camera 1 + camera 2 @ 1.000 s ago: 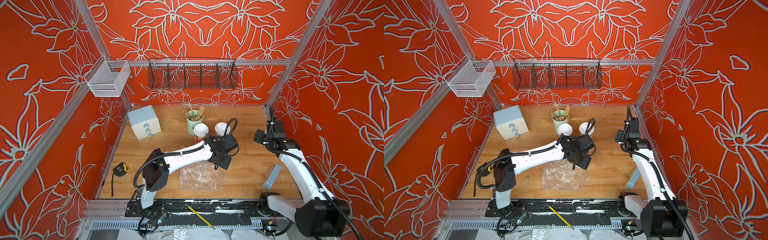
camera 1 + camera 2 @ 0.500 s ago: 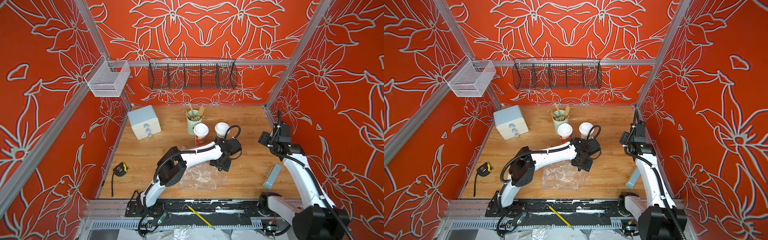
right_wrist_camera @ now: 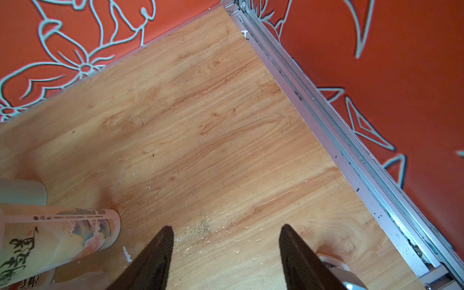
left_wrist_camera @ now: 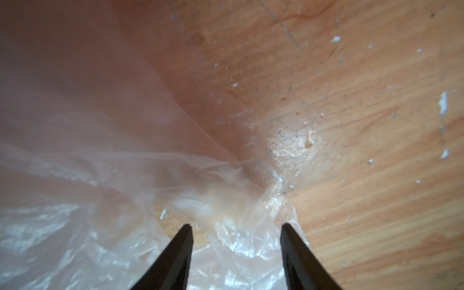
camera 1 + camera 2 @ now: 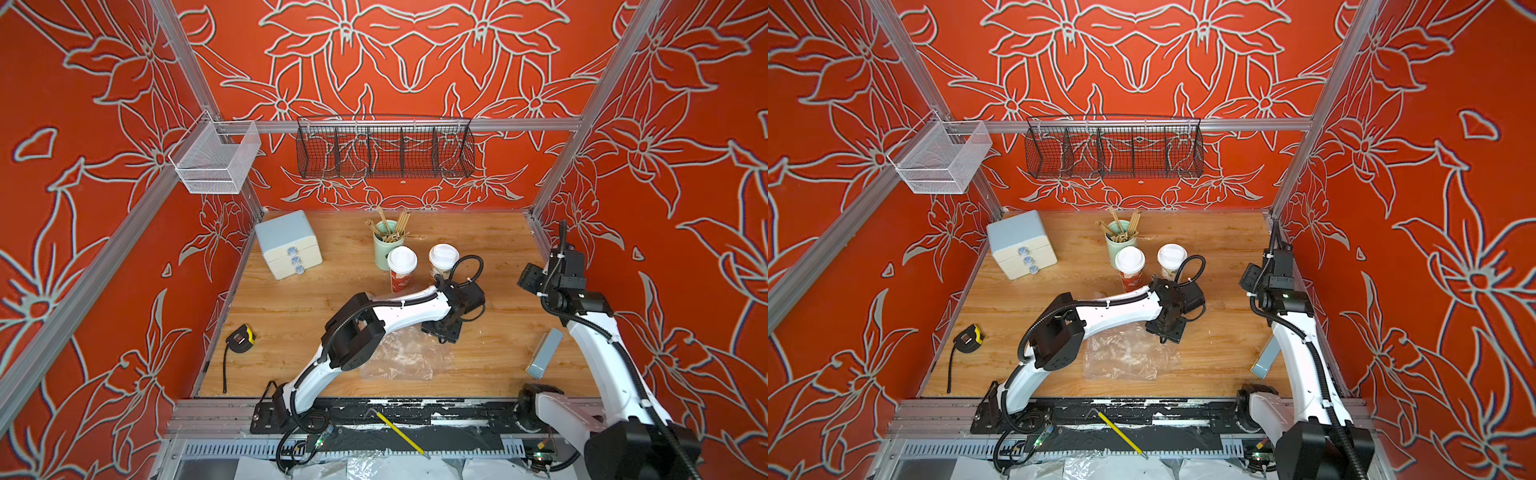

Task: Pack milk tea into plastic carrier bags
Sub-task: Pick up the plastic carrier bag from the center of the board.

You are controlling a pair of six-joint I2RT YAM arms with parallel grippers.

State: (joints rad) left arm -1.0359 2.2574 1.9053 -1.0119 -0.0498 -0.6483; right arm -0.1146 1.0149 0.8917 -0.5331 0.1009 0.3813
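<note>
Two milk tea cups with white dome lids stand at mid-table in both top views: a red one [image 5: 401, 272] [image 5: 1130, 272] and a cream one [image 5: 443, 259] [image 5: 1171, 262]. The transparent crinkled carrier bag [image 5: 405, 353] [image 5: 1125, 353] lies flat near the front. My left gripper [image 5: 441, 332] [image 4: 236, 226] points down at the bag's far right corner. It is open, and its fingertips [image 4: 187, 227] straddle a bunched edge of the plastic [image 4: 100, 175]. My right gripper [image 5: 530, 280] [image 3: 226, 227] hangs open over bare wood near the right wall, the cream cup [image 3: 55, 238] off to its side.
A pale green holder of wooden sticks [image 5: 386, 245] stands just behind the cups. A white drawer box [image 5: 286, 245] sits at back left, a tape measure [image 5: 239, 338] at left, a grey-blue block [image 5: 544, 353] at right. A yellow pencil [image 5: 399, 432] lies on the front rail.
The left arm has kept its gripper down over the bag's corner. The right arm has shifted slightly towards the right wall.
</note>
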